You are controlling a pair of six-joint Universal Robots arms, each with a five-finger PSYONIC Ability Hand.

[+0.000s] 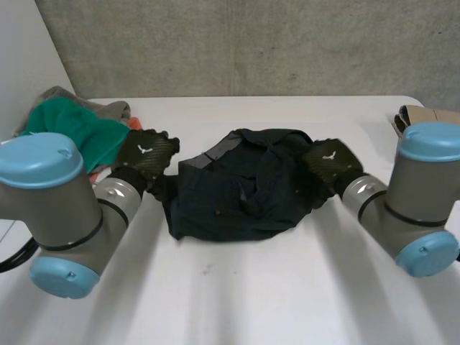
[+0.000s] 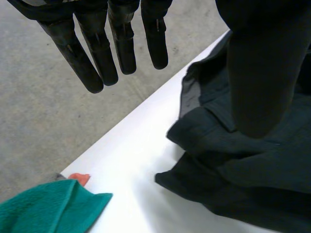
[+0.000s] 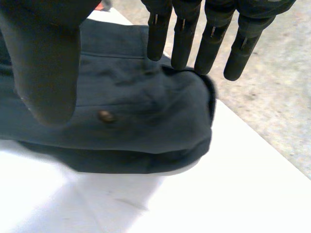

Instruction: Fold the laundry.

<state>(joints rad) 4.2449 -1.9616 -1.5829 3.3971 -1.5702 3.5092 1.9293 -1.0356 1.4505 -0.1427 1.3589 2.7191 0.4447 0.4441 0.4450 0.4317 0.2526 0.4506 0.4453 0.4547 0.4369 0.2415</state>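
In the middle of the white desk (image 1: 237, 287), the head camera shows a dark navy crumpled cloth garment (image 1: 237, 190) bunched into a wide, low heap. The left robot hand (image 1: 147, 154) is at the garment's left edge and the right robot hand (image 1: 330, 164) at its right edge. Each ends a grey arm with light-blue caps, and the backs of both hands face the camera. At the desk's far left corner is a pile of other laundry: a teal-green fluffy towel (image 1: 79, 129) lying over a grey-brown cloth (image 1: 86, 100). A tan flat object (image 1: 420, 115) sits at the far right edge, partly behind the right arm.

The wrist cameras show what the fingers are doing. In the left wrist view, the left robot hand (image 2: 97, 53) has straight fingers held side by side, reaching out past the desk edge over a grey concrete floor (image 2: 43, 116). Its thumb hangs apart above the garment (image 2: 243, 165), and the hand grips nothing. This view also shows a small orange scrap of cloth (image 2: 80, 178) beside the towel (image 2: 48, 208).

In the right wrist view, the right robot hand (image 3: 211, 43) is likewise spread, with straight fingers above a rounded fold of the garment (image 3: 146, 121) and nothing pinched. A small brown button (image 3: 103, 115) sits on the fabric there, among stitched seams. A paler grey panel (image 1: 219, 147) shows at the garment's far left.
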